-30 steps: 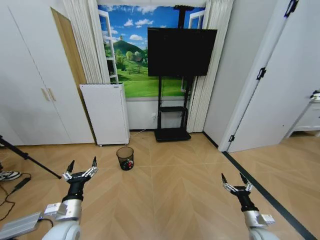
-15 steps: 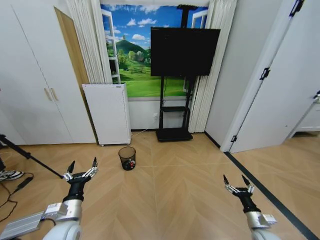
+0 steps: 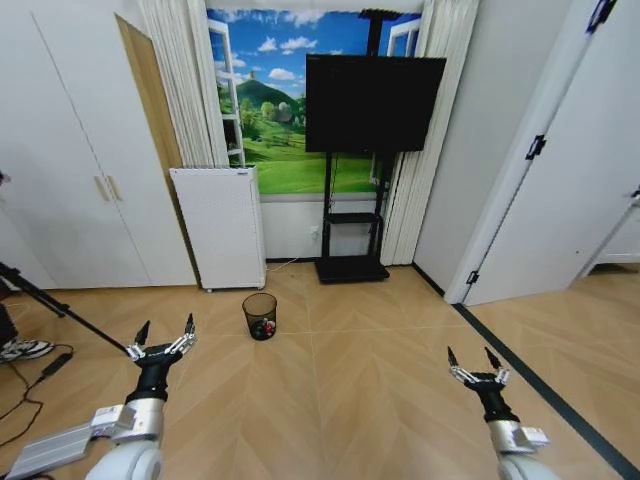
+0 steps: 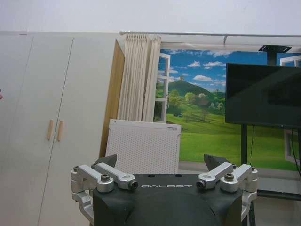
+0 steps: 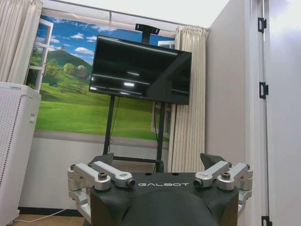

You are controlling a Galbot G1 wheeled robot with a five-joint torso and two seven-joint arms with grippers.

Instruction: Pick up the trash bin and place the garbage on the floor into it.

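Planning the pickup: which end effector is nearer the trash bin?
Left. The left end effector is short of the trash bin, slightly to its left; the right end effector is far off to its right. Both are open.

Bin contents: red and pale bits inside the small black wire-mesh trash bin (image 3: pixel 260 315) are showing too small to identify.
Tripod: the black tripod leg (image 3: pixel 55 307) is running off the left edge.
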